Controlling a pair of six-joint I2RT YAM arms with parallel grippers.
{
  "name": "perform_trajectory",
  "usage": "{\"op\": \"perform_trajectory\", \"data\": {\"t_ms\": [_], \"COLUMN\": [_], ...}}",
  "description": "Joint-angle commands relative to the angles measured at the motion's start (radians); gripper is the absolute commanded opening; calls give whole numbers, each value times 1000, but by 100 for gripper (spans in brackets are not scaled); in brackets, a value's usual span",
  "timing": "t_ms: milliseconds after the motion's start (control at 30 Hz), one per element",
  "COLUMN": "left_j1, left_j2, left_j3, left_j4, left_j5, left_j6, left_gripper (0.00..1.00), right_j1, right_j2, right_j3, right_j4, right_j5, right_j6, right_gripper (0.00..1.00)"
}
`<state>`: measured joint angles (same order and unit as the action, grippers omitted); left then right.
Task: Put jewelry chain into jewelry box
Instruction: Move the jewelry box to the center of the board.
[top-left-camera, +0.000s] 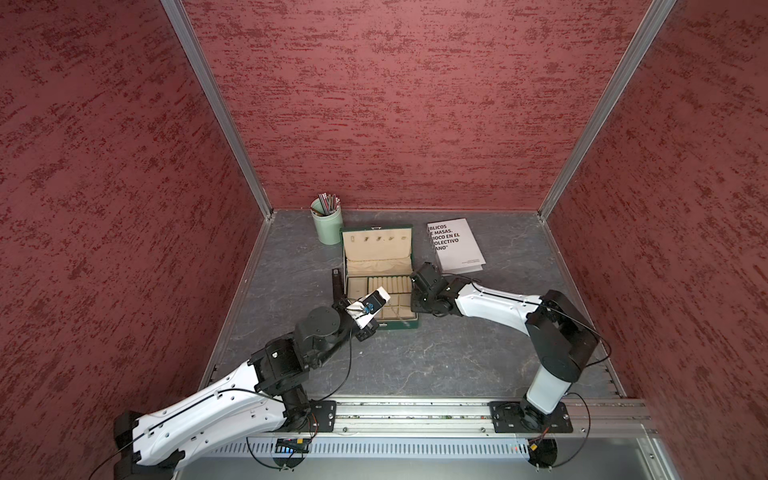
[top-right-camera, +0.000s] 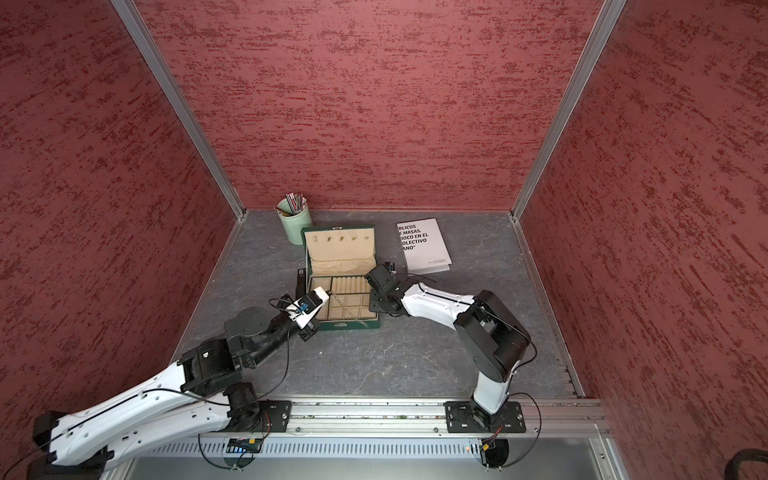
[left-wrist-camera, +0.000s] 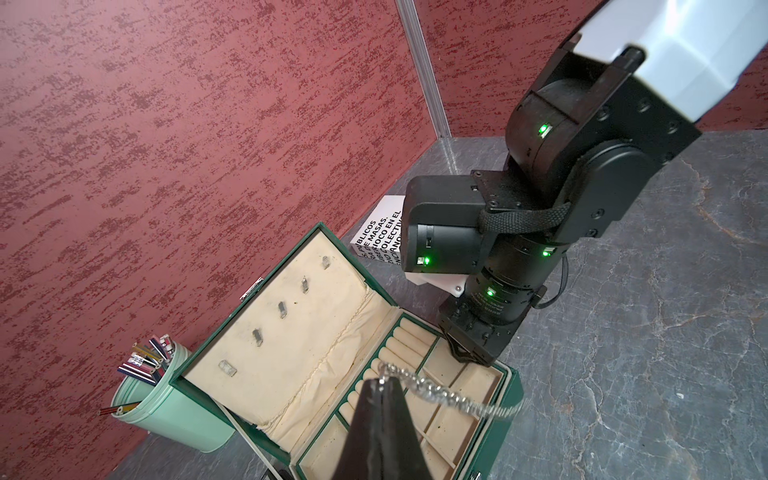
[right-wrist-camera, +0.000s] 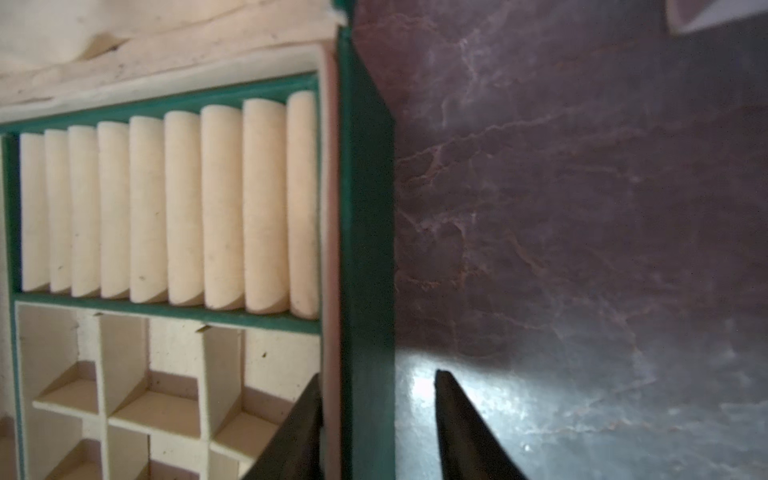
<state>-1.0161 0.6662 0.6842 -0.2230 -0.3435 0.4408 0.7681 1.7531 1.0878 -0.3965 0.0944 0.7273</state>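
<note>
Left wrist view: my left gripper (left-wrist-camera: 381, 379) is clenched on one end of the jewelry chain (left-wrist-camera: 449, 397). The chain trails slack above the compartments of the open jewelry box (left-wrist-camera: 299, 340), and its far end seems to reach past the box edge. If I release here, I think that tail can slide outside. My right gripper (right-wrist-camera: 376, 374) stands apart, astride one side of the box and not pressing it, so the box may shift if the chain drags.
</note>
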Motion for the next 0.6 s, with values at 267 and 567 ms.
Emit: {"op": "perform_trajectory", "data": {"t_ms": [267, 567], "left_j1": [6, 10], "left_j2": [-22, 5], "left_j3": [17, 38], "left_j4": [26, 66], "left_j5": [-7, 5], "left_j6": [4, 49], "left_gripper": [0, 0], "right_j1": [-9, -6], "right_j2": [-187, -437], "right_j3": [-190, -323], "right_j4": [-185, -327], "right_j5": [156, 156], "right_j6": [-15, 2], "right_gripper": [16, 11]}}
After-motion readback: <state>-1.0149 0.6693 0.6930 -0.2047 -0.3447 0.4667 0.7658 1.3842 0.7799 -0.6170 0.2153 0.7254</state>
